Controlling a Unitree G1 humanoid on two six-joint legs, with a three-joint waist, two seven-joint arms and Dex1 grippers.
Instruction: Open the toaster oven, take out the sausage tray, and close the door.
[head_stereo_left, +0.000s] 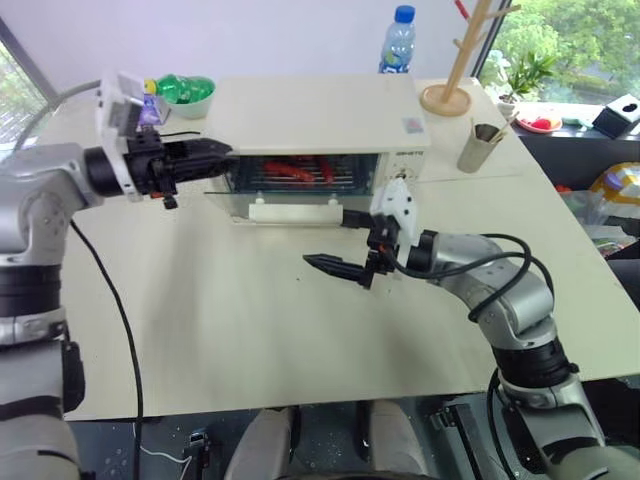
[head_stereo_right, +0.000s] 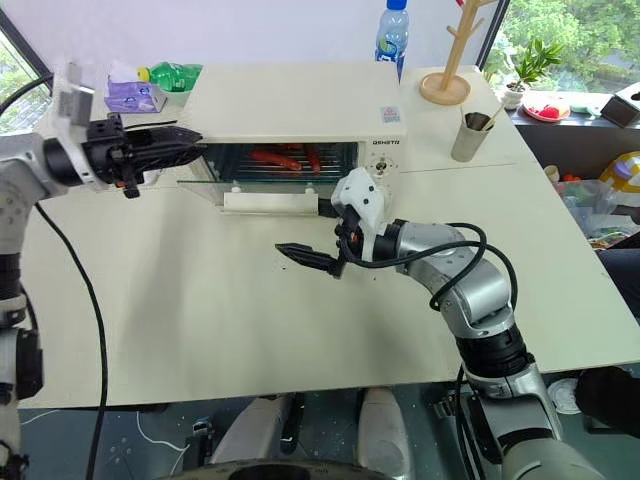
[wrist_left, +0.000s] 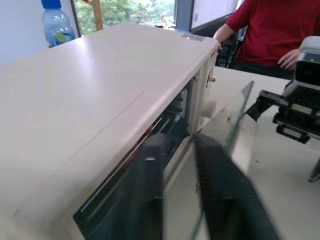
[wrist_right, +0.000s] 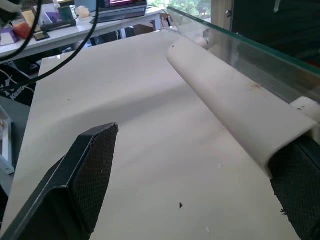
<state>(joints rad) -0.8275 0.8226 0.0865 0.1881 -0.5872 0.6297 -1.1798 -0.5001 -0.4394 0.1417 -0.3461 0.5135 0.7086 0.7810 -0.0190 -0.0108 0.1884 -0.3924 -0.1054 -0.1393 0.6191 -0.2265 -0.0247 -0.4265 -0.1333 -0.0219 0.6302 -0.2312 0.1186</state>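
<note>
The cream-white toaster oven (head_stereo_left: 320, 115) stands at the table's far middle. Its glass door (head_stereo_left: 290, 196) is swung down and open, with the white bar handle (head_stereo_left: 295, 211) along its front edge. Red-brown sausages (head_stereo_left: 293, 169) lie on the sausage tray (head_stereo_left: 300, 180) inside the oven. My left gripper (head_stereo_left: 228, 152) is slightly open, holding nothing, at the left end of the oven's opening just above the door. My right gripper (head_stereo_left: 343, 240) is open beside the handle's right end. One finger (wrist_right: 300, 185) sits just under that end. The other finger (wrist_right: 85, 175) hangs over bare table.
A bowl with a green bottle (head_stereo_left: 186, 91) and a purple packet (head_stereo_right: 134, 95) sit behind the oven's left side. A water bottle (head_stereo_left: 398, 40), a wooden stand (head_stereo_left: 455, 70) and a cup of utensils (head_stereo_left: 482, 146) are at the back right. A person in a red shirt (wrist_left: 280, 30) sits beyond the table.
</note>
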